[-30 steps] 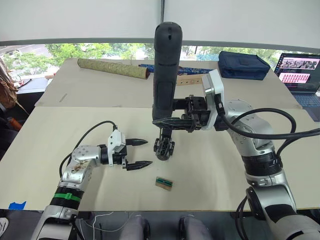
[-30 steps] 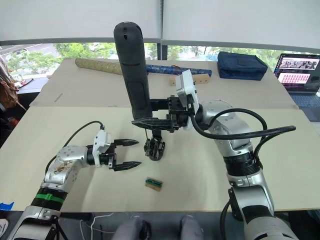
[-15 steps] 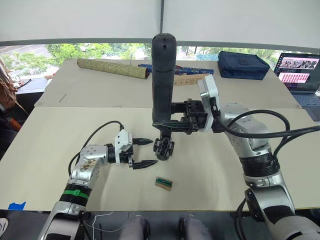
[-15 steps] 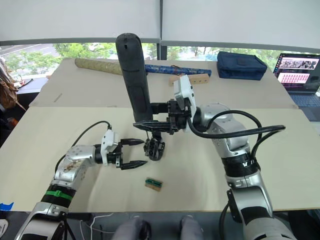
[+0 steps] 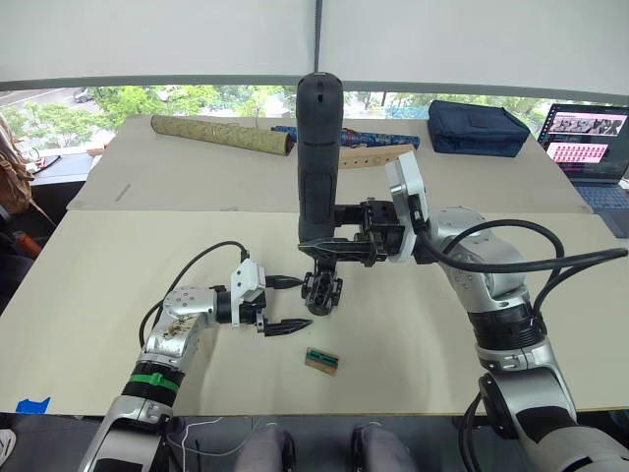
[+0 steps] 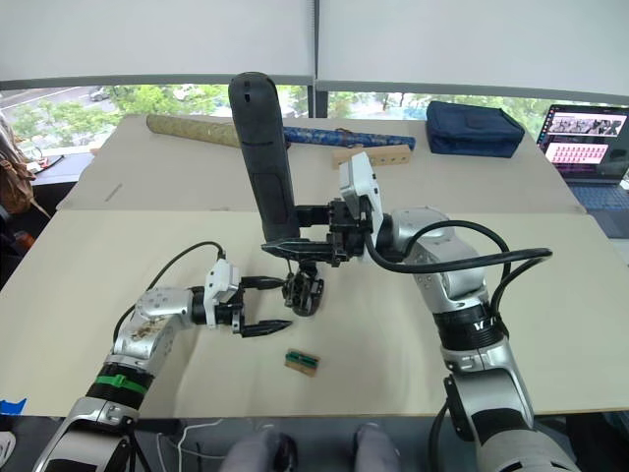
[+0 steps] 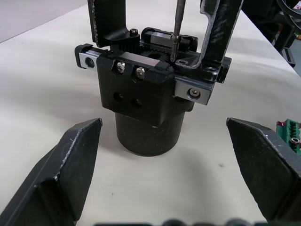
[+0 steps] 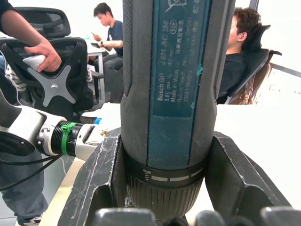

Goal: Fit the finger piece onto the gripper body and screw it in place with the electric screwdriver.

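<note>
The gripper body (image 7: 146, 101) is standing upright on its round base on the table (image 5: 472, 393), so its top screws face up. The finger piece (image 7: 214, 33) is apparently already seated on top of it. The electric screwdriver (image 5: 317, 167) is standing upright above, its bit meeting the top face, with the right gripper (image 5: 339, 246) clamping its barrel. Just beside the body, the left gripper (image 5: 290, 303) is waiting with its fingers spread and empty, probably ready to steady it.

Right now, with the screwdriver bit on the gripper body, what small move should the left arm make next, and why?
Probably move the open left gripper forward and close it around the gripper body to steady it. The body stands unheld just beyond its fingertips, while the right gripper holds the screwdriver upright with its bit on the body's top.
</note>
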Controlling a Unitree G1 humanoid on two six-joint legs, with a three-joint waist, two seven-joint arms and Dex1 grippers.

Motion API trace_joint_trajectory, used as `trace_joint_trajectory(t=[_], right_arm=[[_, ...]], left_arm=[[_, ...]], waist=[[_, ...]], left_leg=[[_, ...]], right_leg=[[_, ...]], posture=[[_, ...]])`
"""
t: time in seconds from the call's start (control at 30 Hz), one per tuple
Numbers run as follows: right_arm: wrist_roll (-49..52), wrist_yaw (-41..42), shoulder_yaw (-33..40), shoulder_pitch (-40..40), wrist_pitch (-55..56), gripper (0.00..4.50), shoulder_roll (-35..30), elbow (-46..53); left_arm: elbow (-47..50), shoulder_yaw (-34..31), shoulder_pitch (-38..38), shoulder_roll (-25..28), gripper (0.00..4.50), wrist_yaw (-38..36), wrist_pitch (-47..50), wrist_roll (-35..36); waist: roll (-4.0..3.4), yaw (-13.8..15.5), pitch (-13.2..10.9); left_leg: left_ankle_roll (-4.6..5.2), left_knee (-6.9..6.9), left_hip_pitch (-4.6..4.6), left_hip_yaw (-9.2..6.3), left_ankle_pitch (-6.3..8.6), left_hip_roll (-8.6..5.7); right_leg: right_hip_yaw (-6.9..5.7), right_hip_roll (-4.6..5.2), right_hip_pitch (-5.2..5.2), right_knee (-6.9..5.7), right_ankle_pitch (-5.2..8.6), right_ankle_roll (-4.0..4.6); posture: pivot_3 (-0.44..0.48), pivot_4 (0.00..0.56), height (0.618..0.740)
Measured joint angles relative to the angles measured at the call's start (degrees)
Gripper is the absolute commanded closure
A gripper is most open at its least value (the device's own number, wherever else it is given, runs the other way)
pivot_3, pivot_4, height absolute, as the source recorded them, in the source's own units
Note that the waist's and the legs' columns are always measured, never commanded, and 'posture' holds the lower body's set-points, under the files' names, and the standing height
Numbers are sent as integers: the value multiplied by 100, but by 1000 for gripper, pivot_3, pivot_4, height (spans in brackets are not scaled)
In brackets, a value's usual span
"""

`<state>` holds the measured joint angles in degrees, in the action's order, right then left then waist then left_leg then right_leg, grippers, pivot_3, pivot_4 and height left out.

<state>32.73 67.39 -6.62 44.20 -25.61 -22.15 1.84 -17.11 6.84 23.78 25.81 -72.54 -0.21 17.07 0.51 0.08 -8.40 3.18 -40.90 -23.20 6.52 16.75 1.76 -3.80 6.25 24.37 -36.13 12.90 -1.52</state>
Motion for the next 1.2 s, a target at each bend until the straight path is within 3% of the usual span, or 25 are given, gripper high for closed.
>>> trace_joint_trajectory(t=[1.2], right_arm=[[221,-5,59,1,-146,2596,-6,49]], left_arm=[[4,88,-150,-53,0,118,0,-1]], waist=[[0,-1,0]], left_leg=[[0,0,0,-1,0,0]], right_leg=[[0,0,0,0,0,-1]], posture=[[0,150,740]])
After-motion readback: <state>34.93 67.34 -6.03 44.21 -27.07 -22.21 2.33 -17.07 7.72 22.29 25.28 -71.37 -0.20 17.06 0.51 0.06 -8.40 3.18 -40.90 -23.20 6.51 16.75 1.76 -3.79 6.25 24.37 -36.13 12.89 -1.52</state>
